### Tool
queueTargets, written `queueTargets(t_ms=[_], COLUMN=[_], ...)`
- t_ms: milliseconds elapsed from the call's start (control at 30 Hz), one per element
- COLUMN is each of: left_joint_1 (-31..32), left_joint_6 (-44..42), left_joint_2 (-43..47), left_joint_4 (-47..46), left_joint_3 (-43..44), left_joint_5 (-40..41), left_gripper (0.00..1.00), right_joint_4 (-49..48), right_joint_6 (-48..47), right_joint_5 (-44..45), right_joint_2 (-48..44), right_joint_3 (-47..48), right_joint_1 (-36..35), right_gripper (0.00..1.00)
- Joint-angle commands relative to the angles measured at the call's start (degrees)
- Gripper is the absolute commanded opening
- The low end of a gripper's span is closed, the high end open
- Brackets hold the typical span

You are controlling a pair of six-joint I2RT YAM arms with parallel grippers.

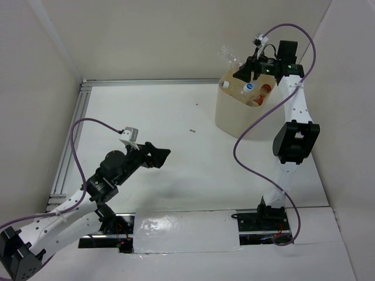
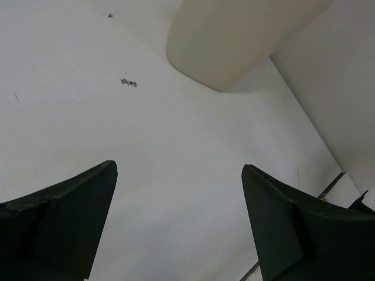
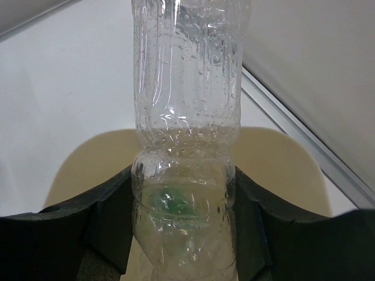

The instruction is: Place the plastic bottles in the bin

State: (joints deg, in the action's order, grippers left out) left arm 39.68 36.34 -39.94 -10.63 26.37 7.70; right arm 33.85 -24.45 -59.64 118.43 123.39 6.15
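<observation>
The cream-beige bin [image 1: 231, 114] stands at the far right of the table. Inside it I see a bottle with a blue cap [image 1: 249, 86] and one with a red-orange label [image 1: 264, 91]. My right gripper [image 1: 241, 75] hangs over the bin's far rim, shut on a clear plastic bottle [image 1: 227, 57] that sticks out to the left. In the right wrist view this clear bottle [image 3: 187, 117] sits between both fingers [image 3: 111, 216] above the bin [image 3: 281, 170]; something green shows through it. My left gripper [image 1: 164, 155] is open and empty over the table's left middle; its view shows the bin's side [image 2: 234, 41].
An aluminium rail [image 1: 70, 137] runs along the table's left and far edges. White walls close in on the left, back and right. A shiny taped strip [image 1: 187, 231] lies at the near edge between the arm bases.
</observation>
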Motion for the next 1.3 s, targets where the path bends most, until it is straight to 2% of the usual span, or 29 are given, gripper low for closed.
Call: queueTargets(t_ms=[0, 100, 133, 167, 267, 300, 467, 700, 833, 967, 1067, 1133, 1233, 1267], left_joint_1=[0.3, 0.3, 0.3, 0.3, 0.3, 0.3, 0.3, 0.3, 0.3, 0.3, 0.3, 0.3, -1.7, -3.0], left_joint_6=[0.0, 0.5, 0.5, 0.5, 0.0, 0.0, -1.1, -2.3, -2.9, -3.5, -5.4, -6.6, -8.4, -8.4], left_joint_2=[1.6, 1.6, 1.6, 1.1, -0.2, -0.9, -2.6, -4.4, -5.8, -8.8, -13.6, -16.4, -21.7, -22.9], left_joint_4=[-1.6, -1.6, -2.2, -2.2, -2.8, -3.3, -4.6, -5.1, -7.3, -8.8, -8.0, -6.7, -6.7, -6.1], left_joint_3=[-0.7, -1.2, -1.2, -1.2, -0.6, -0.6, 0.5, 2.2, 3.2, 5.5, 10.5, 13.4, 18.7, 21.2], left_joint_5=[0.9, 0.9, 0.9, 0.4, -0.1, -0.1, -1.4, -1.9, -3.6, -4.1, -4.6, -6.2, -10.2, -12.5], left_gripper=[1.0, 1.0, 1.0, 1.0, 1.0, 1.0, 1.0, 1.0, 1.0, 1.0, 1.0, 1.0, 1.0, 1.0], right_joint_4=[2.1, 4.8, 5.4, 5.4, 7.4, 8.0, 8.7, 1.8, 0.4, -2.1, -3.3, -5.1, -3.1, -3.1], right_joint_6=[-2.8, -4.0, -4.6, -4.6, -6.2, -6.8, -7.5, -2.5, -1.8, 1.9, 5.3, 8.2, 11.1, 13.8], right_joint_5=[4.7, 6.6, 7.2, 7.9, 8.6, 8.6, 7.8, 8.3, 10.6, 15.5, 19.0, 22.2, 30.8, 36.5], right_joint_2=[-1.4, -1.4, -1.9, -1.9, -2.4, -2.4, -4.1, -9.2, -13.4, -20.6, -29.6, -34.8, -44.1, -48.3], right_joint_3=[0.1, 0.1, 0.1, 0.1, 0.1, 0.1, 0.1, 0.6, 0.6, -3.7, -12.2, -21.1, -31.0, -33.5], right_joint_1=[2.5, 3.0, 3.8, 3.8, 4.3, 4.9, 4.9, 6.0, 8.7, 9.5, 9.5, 8.8, 5.0, 2.8], right_gripper=[0.47, 0.49, 0.54, 0.68, 0.85, 0.99, 0.99, 0.99, 0.99, 0.99, 0.99, 0.99, 0.99, 0.99])
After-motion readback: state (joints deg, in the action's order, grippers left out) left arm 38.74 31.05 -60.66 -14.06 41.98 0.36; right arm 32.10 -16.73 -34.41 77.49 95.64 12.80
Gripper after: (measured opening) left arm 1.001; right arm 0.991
